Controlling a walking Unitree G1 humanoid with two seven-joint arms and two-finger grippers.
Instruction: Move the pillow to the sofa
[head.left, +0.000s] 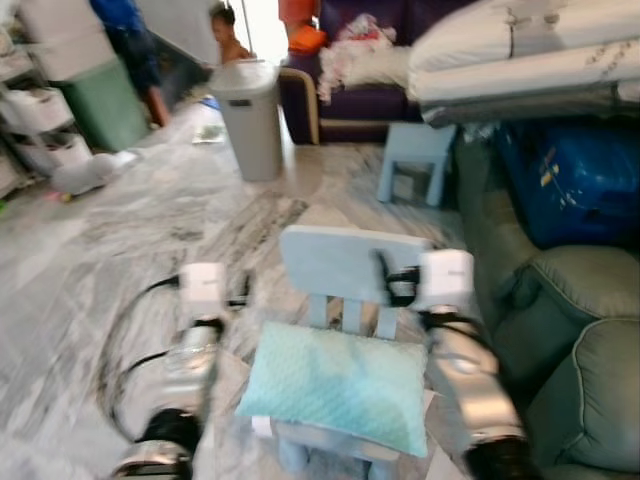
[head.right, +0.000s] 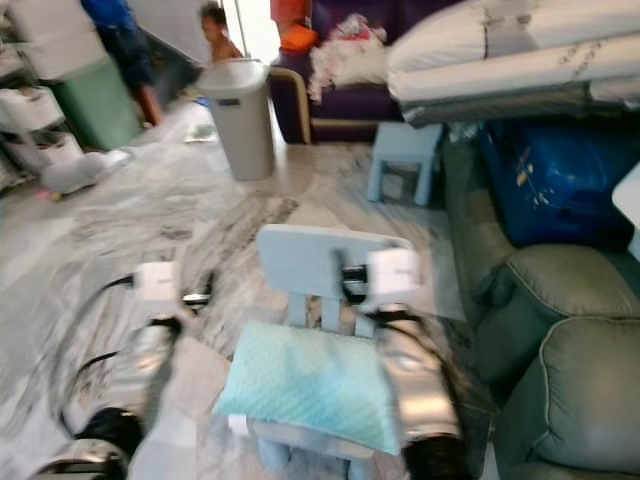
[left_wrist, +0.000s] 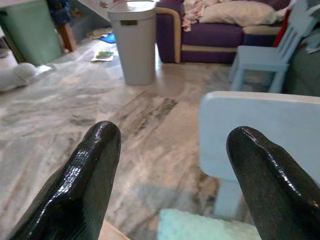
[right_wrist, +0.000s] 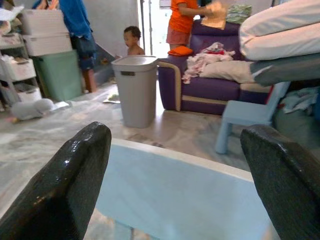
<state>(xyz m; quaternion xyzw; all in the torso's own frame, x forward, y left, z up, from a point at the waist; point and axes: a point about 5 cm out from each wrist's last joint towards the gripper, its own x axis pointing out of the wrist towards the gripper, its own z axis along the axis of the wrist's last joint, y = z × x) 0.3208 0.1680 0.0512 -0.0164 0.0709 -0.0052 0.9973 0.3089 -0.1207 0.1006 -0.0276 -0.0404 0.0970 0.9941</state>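
A light teal pillow (head.left: 335, 385) lies flat on the seat of a small pale blue chair (head.left: 335, 262) right in front of me. My left gripper (left_wrist: 170, 140) is open and held left of the chair, above the floor, with the pillow's corner (left_wrist: 200, 227) below it. My right gripper (right_wrist: 175, 145) is open at the right end of the chair's backrest (right_wrist: 170, 195), above the pillow's far edge. A green sofa (head.left: 560, 330) stands immediately to the right of the chair. Neither gripper touches the pillow.
A grey bin (head.left: 250, 120) and another small blue chair (head.left: 415, 155) stand on the marble floor ahead. Behind them is a purple sofa (head.left: 370, 100) with clothes. Stacked mattresses (head.left: 520, 60) and a blue bag (head.left: 570, 180) rest over the green sofa's far end. People (right_wrist: 132, 42) stand at the back.
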